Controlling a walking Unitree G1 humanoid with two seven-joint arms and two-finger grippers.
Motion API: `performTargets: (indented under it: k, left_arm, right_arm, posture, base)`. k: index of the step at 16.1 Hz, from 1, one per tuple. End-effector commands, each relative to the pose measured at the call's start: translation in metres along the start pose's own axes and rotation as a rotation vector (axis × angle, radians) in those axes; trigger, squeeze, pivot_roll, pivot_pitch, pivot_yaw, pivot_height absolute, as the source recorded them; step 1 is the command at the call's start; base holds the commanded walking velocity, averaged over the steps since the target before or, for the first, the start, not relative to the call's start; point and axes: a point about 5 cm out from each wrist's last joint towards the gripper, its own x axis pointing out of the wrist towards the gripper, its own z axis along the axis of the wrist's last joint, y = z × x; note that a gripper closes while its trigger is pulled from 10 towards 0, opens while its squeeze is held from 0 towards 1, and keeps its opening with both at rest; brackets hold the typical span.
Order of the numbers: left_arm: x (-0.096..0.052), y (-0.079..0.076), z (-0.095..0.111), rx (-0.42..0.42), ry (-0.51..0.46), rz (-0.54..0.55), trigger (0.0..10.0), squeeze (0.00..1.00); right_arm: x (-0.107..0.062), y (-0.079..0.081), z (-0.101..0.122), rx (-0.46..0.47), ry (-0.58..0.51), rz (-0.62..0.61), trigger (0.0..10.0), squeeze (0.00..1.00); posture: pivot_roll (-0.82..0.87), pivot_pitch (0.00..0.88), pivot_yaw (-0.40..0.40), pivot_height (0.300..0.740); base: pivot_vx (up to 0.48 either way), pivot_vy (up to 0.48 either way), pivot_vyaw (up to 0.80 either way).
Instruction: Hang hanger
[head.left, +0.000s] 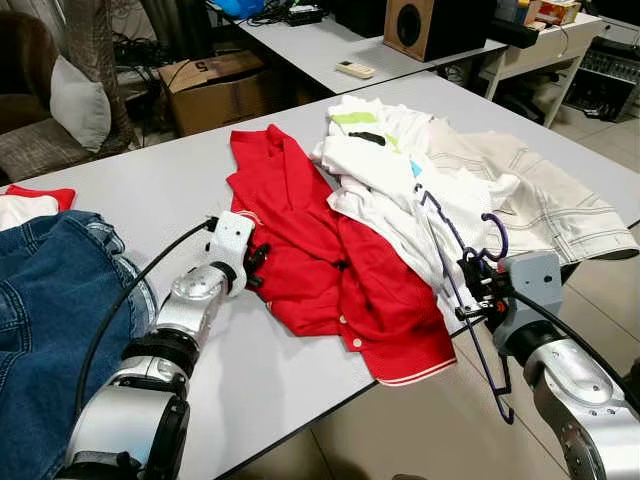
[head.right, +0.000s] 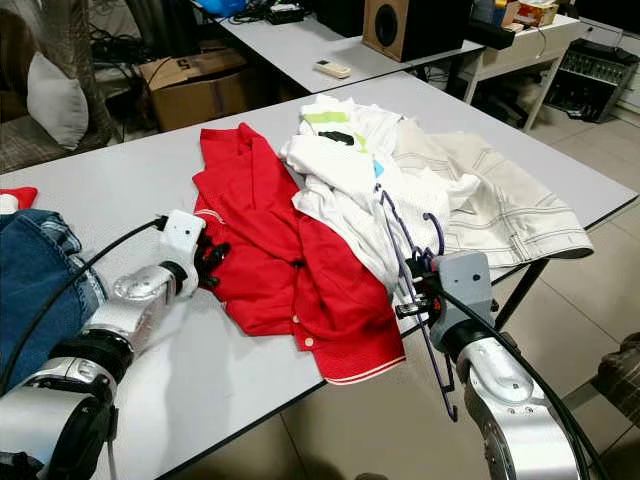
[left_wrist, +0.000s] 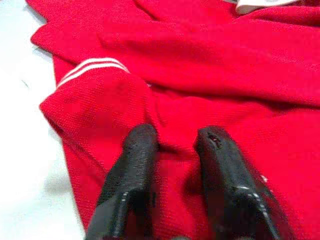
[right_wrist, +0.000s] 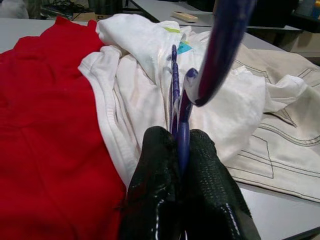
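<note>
- Gripping the purple hanger (head.left: 470, 262), the right hand (right_wrist: 179, 150) has its fingers clamped on the wire at the bench (head.left: 150, 190) edge, beside the white clothes (head.left: 395, 170).
- Left hand (left_wrist: 175, 145), fingers slightly apart, presses on the red shirt (head.left: 320, 260).
- Cardboard box (head.left: 215, 85) print is unreadable.

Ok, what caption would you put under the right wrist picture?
Right gripper pinching a purple hanger over the white shirt, red shirt alongside.

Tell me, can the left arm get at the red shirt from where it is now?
Probably yes: the left tool already sits open at the red shirt, by its striped sleeve, with nothing between them.
</note>
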Motion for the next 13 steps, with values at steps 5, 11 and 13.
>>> performTargets:
  k: [5, 11, 13]
  left_arm:
    - [0.001, 0.003, 0.009, -0.077, -0.072, 0.031, 0.0, 0.0]
    - [0.001, 0.016, 0.044, -0.134, -0.225, 0.065, 0.0, 0.0]
    - [-0.003, 0.025, 0.059, -0.118, -0.281, 0.082, 0.0, 0.0]
  right_arm:
    - [-0.002, 0.003, 0.002, -0.012, -0.018, 0.003, 10.0, 0.0]
    - [-0.009, 0.004, 0.003, -0.014, -0.037, 0.047, 10.0, 0.0]
    - [-0.013, 0.0, 0.004, -0.041, -0.04, 0.071, 10.0, 0.0]
  posture:
    - [-0.18, 0.0, 0.095, 0.74]
    - [-0.17, 0.0, 0.106, 0.74]
    - [-0.18, 0.0, 0.114, 0.74]
  base:
    - [0.0, 0.0, 0.0]
    - [0.0, 0.0, 0.0]
    - [0.0, 0.0, 0.0]
